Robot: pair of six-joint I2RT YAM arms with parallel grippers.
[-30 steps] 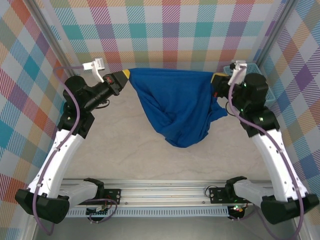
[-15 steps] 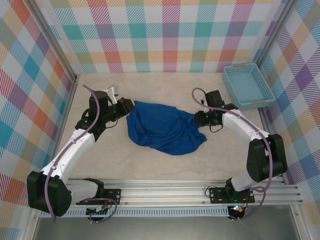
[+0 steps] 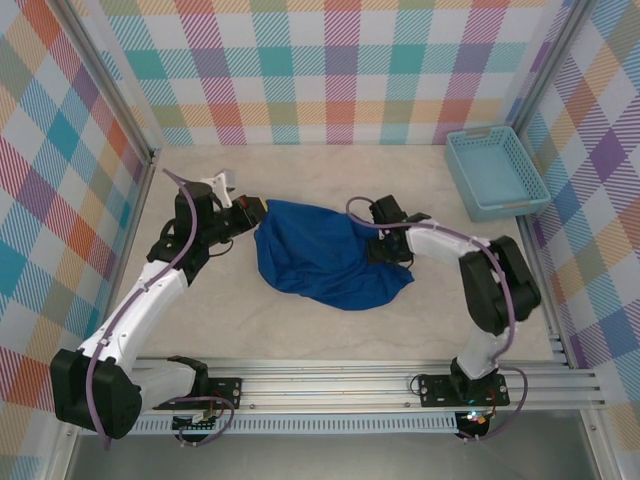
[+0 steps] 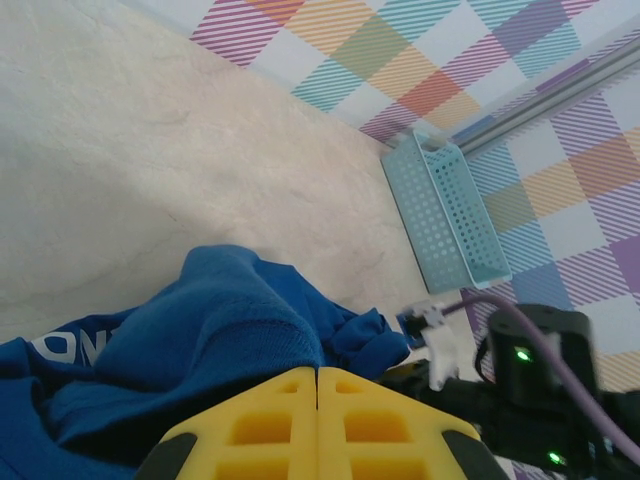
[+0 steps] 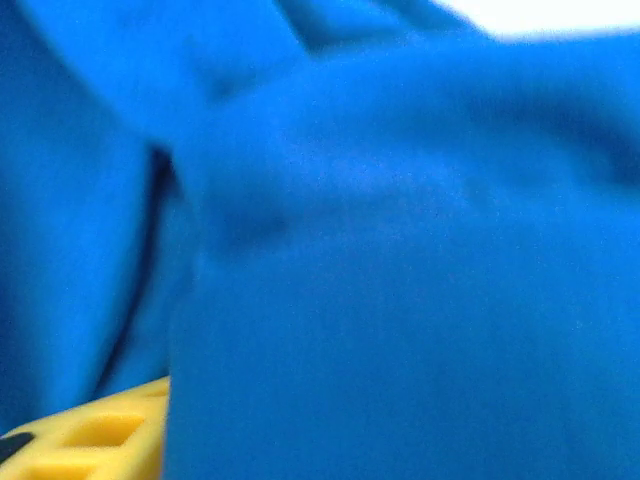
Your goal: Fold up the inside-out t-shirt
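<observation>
The inside-out t-shirt [image 3: 330, 260] is royal blue and lies in a crumpled heap at the middle of the table. My left gripper [image 3: 258, 212] is at its upper left corner. In the left wrist view the yellow jaws [image 4: 317, 372] are pressed together with blue cloth [image 4: 220, 320] running into their tips, and white print [image 4: 75, 345] shows on a fold. My right gripper [image 3: 385, 245] sits low on the heap's right side. Blurred blue cloth [image 5: 400, 250] covers the right wrist view, with one yellow finger [image 5: 90, 440] at the bottom left and the gap between the jaws hidden.
A light-blue lattice basket [image 3: 495, 175] stands at the back right corner, also seen in the left wrist view [image 4: 440, 210]. Checkered walls close in the table on three sides. Bare tabletop lies in front of the heap and behind it.
A second ago the shirt hung stretched in the air between both raised grippers. Both arms have come down and the shirt now lies on the table. The right gripper has shifted left over the cloth.
</observation>
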